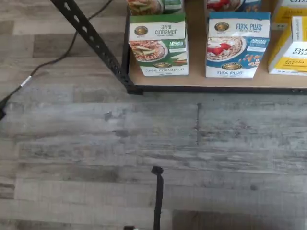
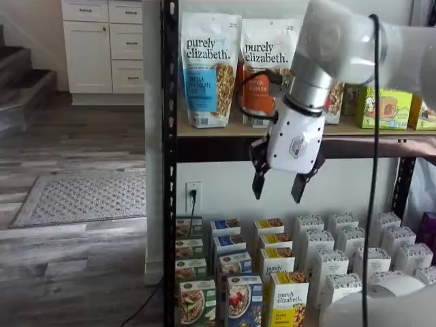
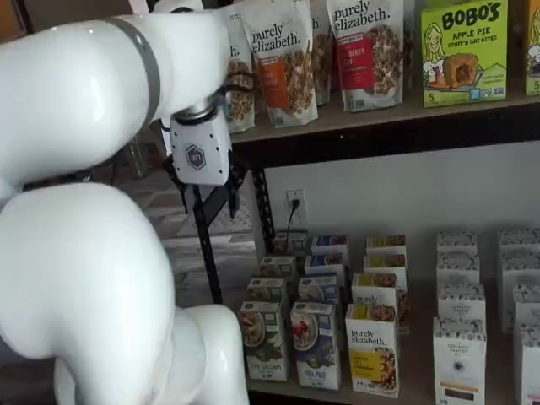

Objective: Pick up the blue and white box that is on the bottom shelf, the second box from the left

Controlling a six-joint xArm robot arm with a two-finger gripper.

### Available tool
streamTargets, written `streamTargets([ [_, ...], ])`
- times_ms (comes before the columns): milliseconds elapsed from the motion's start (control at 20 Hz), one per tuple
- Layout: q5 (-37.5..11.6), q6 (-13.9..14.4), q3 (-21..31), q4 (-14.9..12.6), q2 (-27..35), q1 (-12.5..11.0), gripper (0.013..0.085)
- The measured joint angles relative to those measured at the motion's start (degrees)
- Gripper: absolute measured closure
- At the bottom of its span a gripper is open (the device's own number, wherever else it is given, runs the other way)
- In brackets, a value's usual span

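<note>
Claw (image 2: 278, 186) hangs with fingers apart, high above the bottom shelf (image 1: 192, 82); lower yourself toward the blue and white box (image 2: 243, 301), front row right of the green-fronted box (image 2: 197, 302), and straddle its sides squarely.

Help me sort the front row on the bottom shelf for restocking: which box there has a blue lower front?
The blue and white box, between the green-fronted box and the yellow box; its front pictures cereal with red berries.

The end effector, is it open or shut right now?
Open. In a shelf view the end effector hangs above the boxes with a plain gap between its two black fingers, and nothing is held.
</note>
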Motion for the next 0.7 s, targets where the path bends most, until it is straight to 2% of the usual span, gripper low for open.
streamTargets([
  [400,-5.95,1.98,4.32,-2.19,3.28,1.86,0.013],
  [700,-11.27,1.62,7.87,-3.67,4.16,1.27,0.013],
])
